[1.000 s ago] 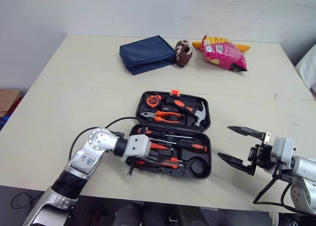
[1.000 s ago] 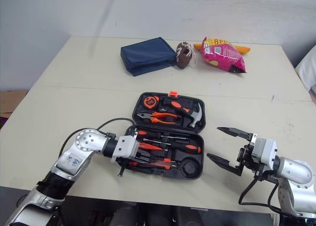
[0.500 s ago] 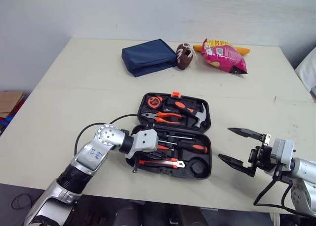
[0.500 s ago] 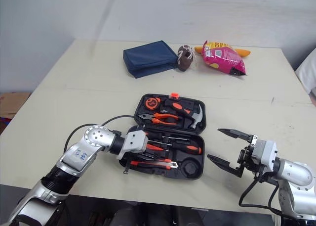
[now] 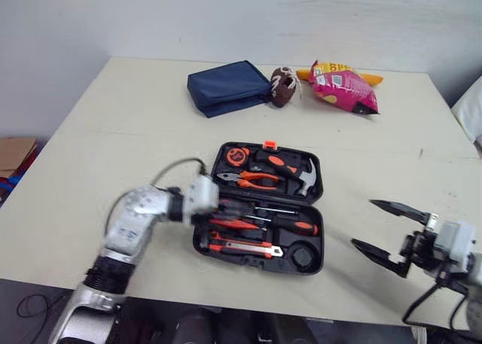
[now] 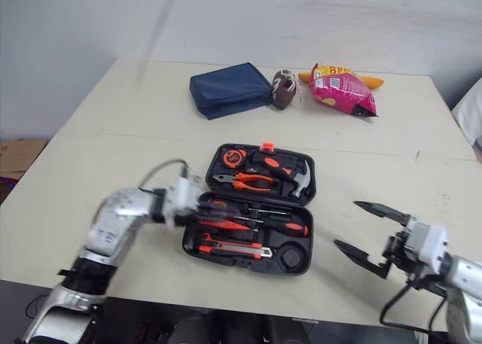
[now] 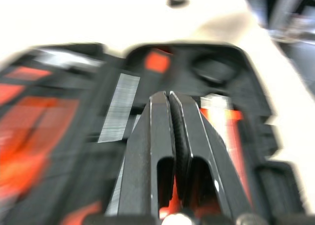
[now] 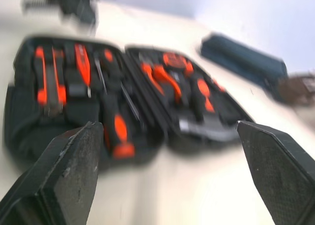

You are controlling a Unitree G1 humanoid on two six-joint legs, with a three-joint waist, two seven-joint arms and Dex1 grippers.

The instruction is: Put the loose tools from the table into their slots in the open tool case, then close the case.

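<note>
Black plastic with orange trim, the tool case is lying open near the front middle of the pale table, between your two arms. Its far half is holding a tape measure, a pair of pliers and a hammer. The near half is carrying a row of screwdrivers and, along the front edge, a utility knife, with a round recess sitting bare at its right corner.

Your left hand is reaching in over the left edge of the case's near half. Its two black fingers are pressing together, and in the left wrist view you are seeing no tool between them. That view is too smeared to tell whether the tips are touching anything in the tray below.

Your right hand is hanging over bare table to the right of the case, apart from it, with its fingers spreading wide and pointing toward the case.

At the far side of the table, well apart from the case, a navy pouch, a small brown ball and a pink snack bag are lying in a row, the ball just beside the pouch.
</note>
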